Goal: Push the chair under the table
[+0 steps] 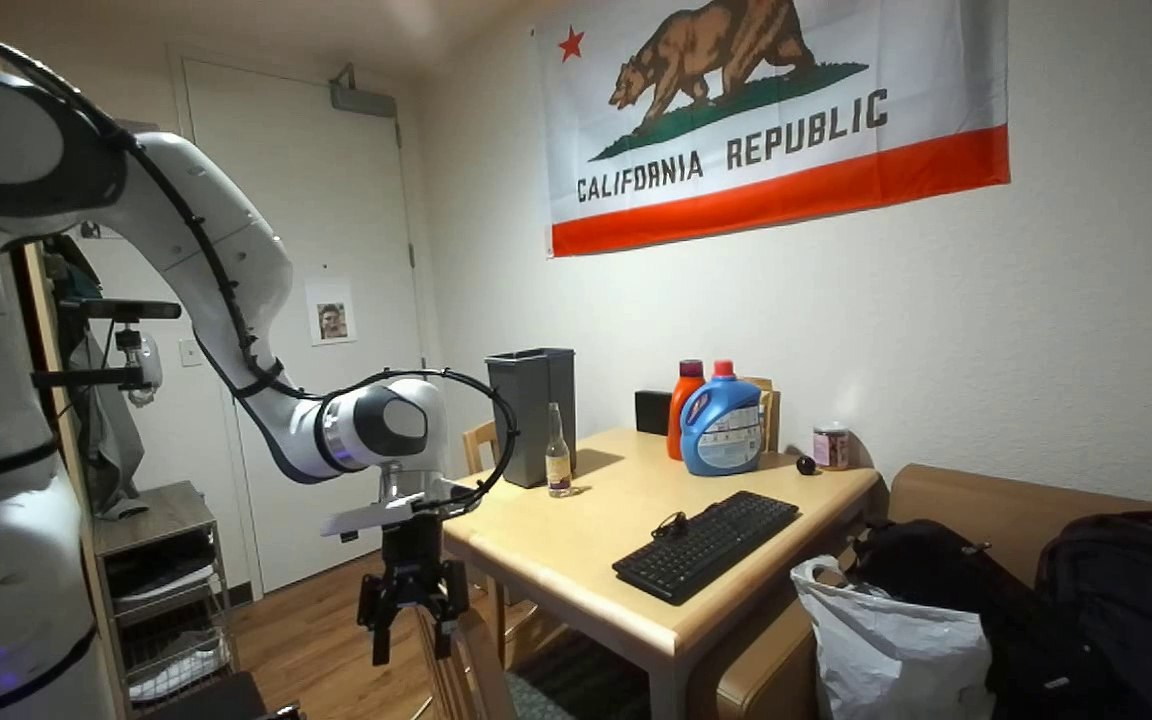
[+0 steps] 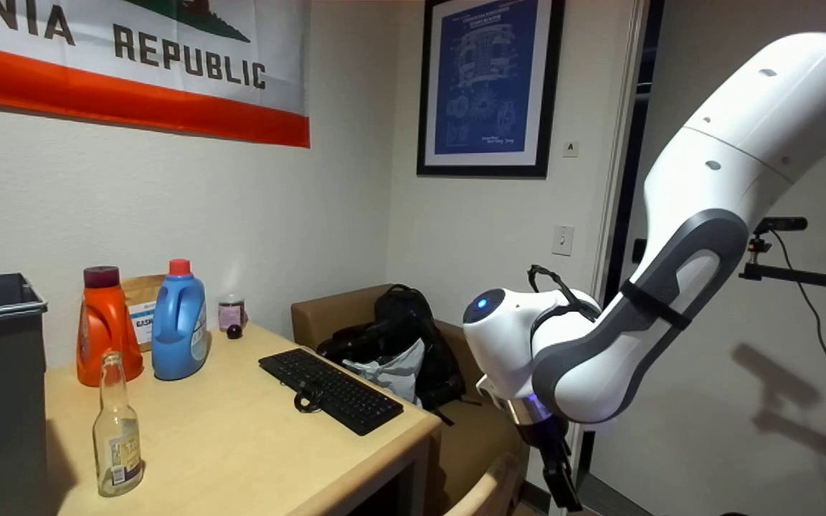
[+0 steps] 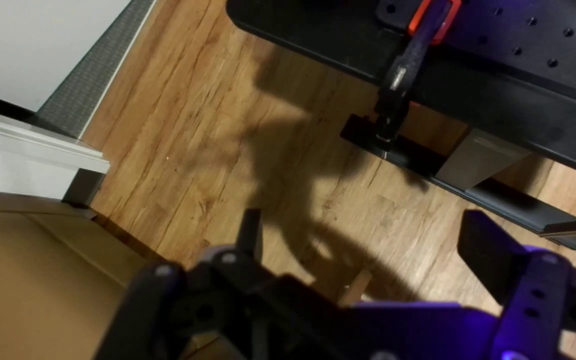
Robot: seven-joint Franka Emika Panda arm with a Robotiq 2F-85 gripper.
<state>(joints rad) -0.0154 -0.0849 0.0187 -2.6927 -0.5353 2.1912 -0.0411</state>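
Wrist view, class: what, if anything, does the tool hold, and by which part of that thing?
Nothing is held: the tool stands open, with floor showing between its spread fingertips.

Dark shadow (image 3: 284, 170) across floor (image 3: 188, 135)

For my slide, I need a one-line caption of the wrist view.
Open gripper over shadowed wooden floor, a tan seat at lower left, a black platform at upper right.
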